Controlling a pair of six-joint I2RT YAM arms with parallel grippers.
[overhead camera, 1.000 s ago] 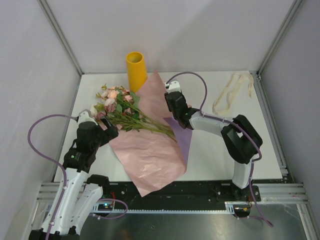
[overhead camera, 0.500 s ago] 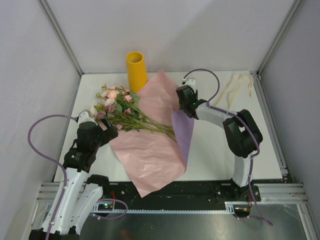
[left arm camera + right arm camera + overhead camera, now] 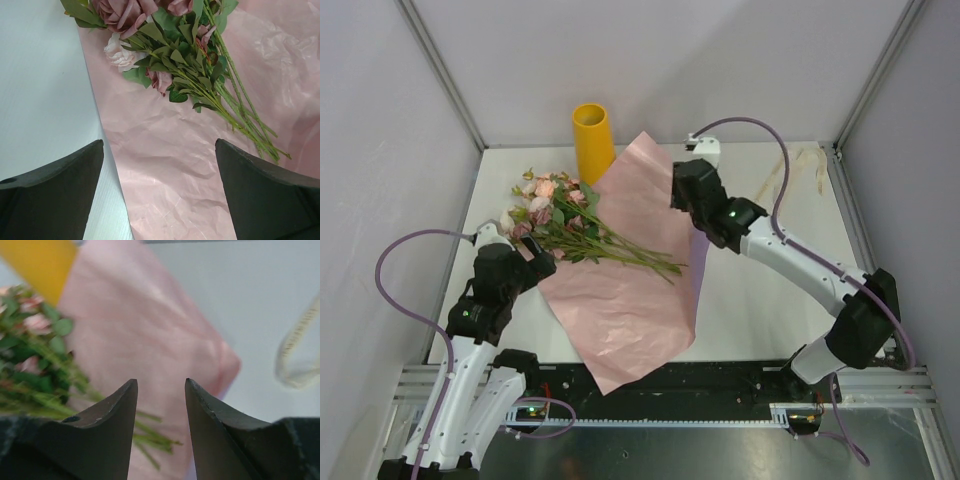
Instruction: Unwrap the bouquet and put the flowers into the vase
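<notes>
Vase [image 3: 592, 140], tall yellow-orange cylinder, upright | pink, peach and cream roses [image 3: 555, 212] on green stems lie outside it, just beside, on crumpled pink paper sheet [image 3: 620, 310] | left gripper [image 3: 160, 150] spread wide, empty | right gripper [image 3: 161, 385] partly parted, empty, right of vase

- The paper sheet [image 3: 620, 310] lay spread on the worktop [image 3: 760, 320], left of centre, its near corner past the front edge.
- The flowers [image 3: 560, 220] lay on the sheet, heads far left, stems running near right.
- The vase [image 3: 592, 140] stood upright just behind the sheet.
- The ribbon [image 3: 808, 158] lay far right, well apart from the sheet.
- The left gripper [image 3: 160, 145] was over the sheet's left edge, and the right gripper [image 3: 161, 382] over its right edge.
</notes>
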